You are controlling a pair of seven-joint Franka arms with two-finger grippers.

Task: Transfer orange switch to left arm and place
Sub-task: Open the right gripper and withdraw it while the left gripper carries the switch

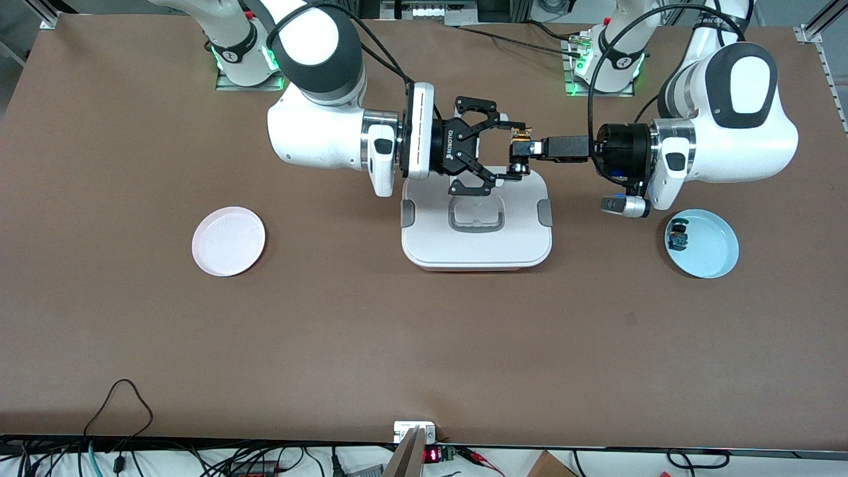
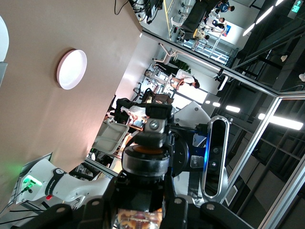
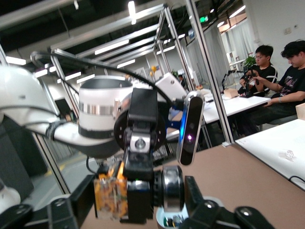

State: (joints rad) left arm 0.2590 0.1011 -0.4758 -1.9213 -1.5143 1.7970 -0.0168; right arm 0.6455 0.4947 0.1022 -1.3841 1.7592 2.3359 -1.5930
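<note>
The orange switch (image 1: pixel 523 139), black with an orange part and a silver knob, hangs in the air over the edge of the white box (image 1: pixel 476 228) that lies farther from the front camera. My left gripper (image 1: pixel 530 150) is shut on its black body. My right gripper (image 1: pixel 517 150) is open, one finger on each side of the switch. In the right wrist view the switch (image 3: pixel 110 195) sits between my right gripper's (image 3: pixel 131 207) fingers, with small gaps on both sides. The left gripper (image 3: pixel 139 174) holds it there. In the left wrist view the switch (image 2: pixel 138 219) is in my left gripper (image 2: pixel 143 205).
A blue plate (image 1: pixel 712 255) with a small blue-and-teal component (image 1: pixel 677 236) lies toward the left arm's end of the table. A pink plate (image 1: pixel 228 240) lies toward the right arm's end. Cables run along the table's front edge.
</note>
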